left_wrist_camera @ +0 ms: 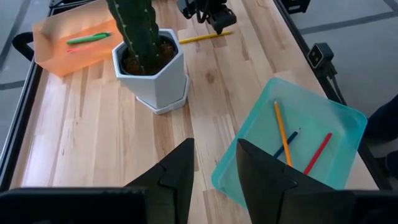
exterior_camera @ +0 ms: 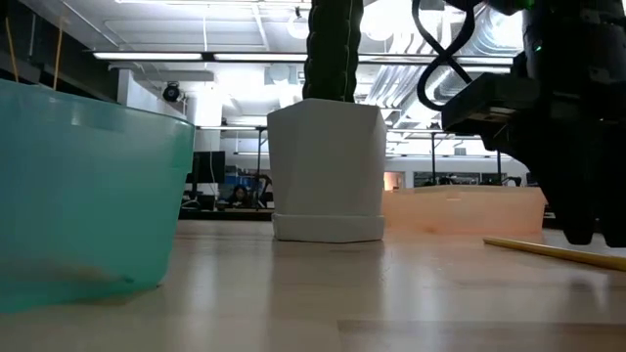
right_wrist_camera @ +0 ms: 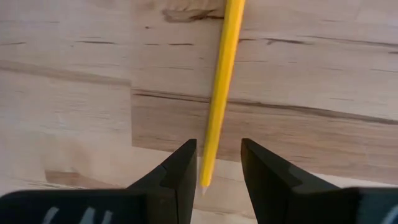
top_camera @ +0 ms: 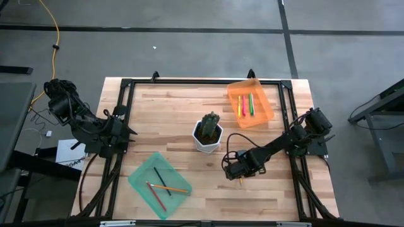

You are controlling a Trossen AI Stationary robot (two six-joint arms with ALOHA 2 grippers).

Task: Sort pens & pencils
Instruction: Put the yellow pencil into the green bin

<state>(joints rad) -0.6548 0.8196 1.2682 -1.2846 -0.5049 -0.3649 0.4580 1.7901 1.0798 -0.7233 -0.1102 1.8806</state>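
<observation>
A yellow-orange pencil (right_wrist_camera: pixel 221 93) lies flat on the wood, also seen in the left wrist view (left_wrist_camera: pixel 205 37) and the low view (exterior_camera: pixel 558 252). My right gripper (right_wrist_camera: pixel 217 165) points down over the pencil's tip end. It is open, one finger on each side of the pencil, touching nothing. In the high view it (top_camera: pixel 235 171) stands just right of the table's middle, near the front. A teal tray (top_camera: pixel 158 183) holds orange (left_wrist_camera: pixel 282 130), dark (left_wrist_camera: pixel 286 144) and red (left_wrist_camera: pixel 317 152) pencils. An orange tray (top_camera: pixel 250 101) holds the green (top_camera: pixel 250 104), yellow and pink pens. My left gripper (left_wrist_camera: pixel 214 168) waits open at the table's left side.
A white pot with a cactus (top_camera: pixel 207 133) stands mid-table between the two trays, just left of my right gripper. A black frame (top_camera: pixel 189 82) runs along the table's edges. Bare wood lies between the pot and the teal tray.
</observation>
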